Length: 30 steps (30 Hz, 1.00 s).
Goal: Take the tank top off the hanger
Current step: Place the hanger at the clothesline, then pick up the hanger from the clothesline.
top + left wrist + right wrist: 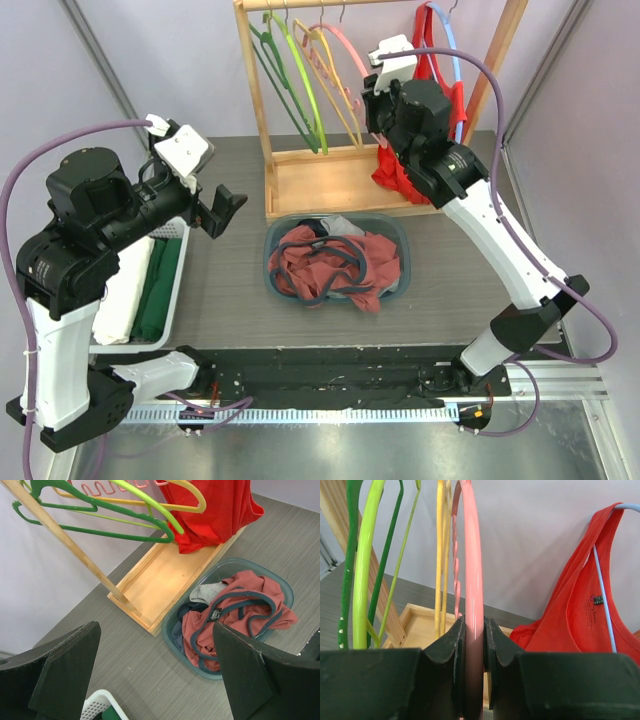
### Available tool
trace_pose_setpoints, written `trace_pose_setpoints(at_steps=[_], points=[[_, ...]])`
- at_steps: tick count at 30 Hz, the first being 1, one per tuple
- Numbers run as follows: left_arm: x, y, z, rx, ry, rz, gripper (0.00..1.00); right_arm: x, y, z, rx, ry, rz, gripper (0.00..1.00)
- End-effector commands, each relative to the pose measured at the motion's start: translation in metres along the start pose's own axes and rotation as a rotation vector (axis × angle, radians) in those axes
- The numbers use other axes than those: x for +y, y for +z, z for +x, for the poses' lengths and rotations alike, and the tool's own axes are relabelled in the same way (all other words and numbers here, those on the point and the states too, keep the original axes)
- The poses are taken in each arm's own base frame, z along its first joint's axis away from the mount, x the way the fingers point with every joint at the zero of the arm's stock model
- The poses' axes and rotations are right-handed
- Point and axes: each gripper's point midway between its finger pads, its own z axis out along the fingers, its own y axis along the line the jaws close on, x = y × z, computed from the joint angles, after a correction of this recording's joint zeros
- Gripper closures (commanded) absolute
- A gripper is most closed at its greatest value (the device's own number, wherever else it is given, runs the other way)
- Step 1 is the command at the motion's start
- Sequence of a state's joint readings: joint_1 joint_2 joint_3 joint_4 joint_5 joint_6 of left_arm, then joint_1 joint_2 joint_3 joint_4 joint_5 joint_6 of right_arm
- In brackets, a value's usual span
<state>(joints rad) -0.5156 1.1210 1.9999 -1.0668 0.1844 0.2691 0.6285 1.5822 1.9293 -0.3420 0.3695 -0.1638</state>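
**Right end effector on the pink hanger; tank top on the blue one**

Nearest us, the left end effector hangs over the grey wood-grain table, fingers spread wide with nothing between them. We judge it is parked clear of the work.

Beyond it sits the grey-blue plastic basket of rust-red garments, just in front of the rack and probably the drop point. A dark tag on one neckband there is too small to read.

Farther on, at the wooden hanger rack, the right end effector is pinched onto the bare pink plastic hanger, which carries nothing.

The red tank top hangs near it on the thin pale blue hanger at the rack's right end. Its small dark neck label shows marks we cannot read.
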Motion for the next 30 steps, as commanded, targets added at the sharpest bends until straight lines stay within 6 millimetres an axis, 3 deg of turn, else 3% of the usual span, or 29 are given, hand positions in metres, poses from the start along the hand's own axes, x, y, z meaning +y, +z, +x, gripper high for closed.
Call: trace_pose_setpoints(at_steps=[1,4,5,6,7,10,14,16,19,26,30], points=[[-0.001,-0.003,-0.006,-0.029,-0.004,0.003,0.00,-0.001,-0.030,-0.014,-0.036,0.047,-0.039,0.97],[0.000,-0.001,-0.004,-0.022,-0.023,-0.002,0.00,-0.007,-0.044,-0.020,-0.035,0.042,-0.041,0.71],[0.001,0.002,-0.002,-0.014,-0.032,-0.009,0.00,-0.009,-0.048,-0.020,-0.019,0.033,-0.041,0.53],[0.002,0.004,0.003,0.006,-0.040,-0.018,0.00,-0.013,-0.053,-0.025,-0.023,0.028,-0.034,0.47],[0.003,0.006,0.007,0.024,-0.048,-0.022,0.00,-0.021,-0.063,-0.042,-0.054,0.030,-0.021,0.40],[0.004,0.013,0.021,0.083,-0.056,-0.027,0.00,-0.043,-0.084,-0.062,-0.088,0.014,0.035,0.28],[0.001,0.017,0.027,0.085,-0.054,-0.016,0.00,-0.085,-0.110,-0.084,-0.128,0.009,0.177,0.24],[0.000,0.016,0.023,0.058,-0.052,-0.013,0.00,-0.117,-0.112,-0.083,-0.121,0.015,0.283,0.23],[-0.001,0.014,0.023,0.059,-0.051,-0.011,0.00,-0.146,-0.106,-0.073,-0.095,0.040,0.369,0.20],[-0.004,0.011,0.027,0.062,-0.057,-0.004,0.00,-0.172,-0.064,-0.030,0.011,0.119,0.378,0.14],[-0.003,0.010,0.027,0.058,-0.054,-0.008,0.00,-0.164,-0.051,-0.014,0.043,0.155,0.320,0.11]])
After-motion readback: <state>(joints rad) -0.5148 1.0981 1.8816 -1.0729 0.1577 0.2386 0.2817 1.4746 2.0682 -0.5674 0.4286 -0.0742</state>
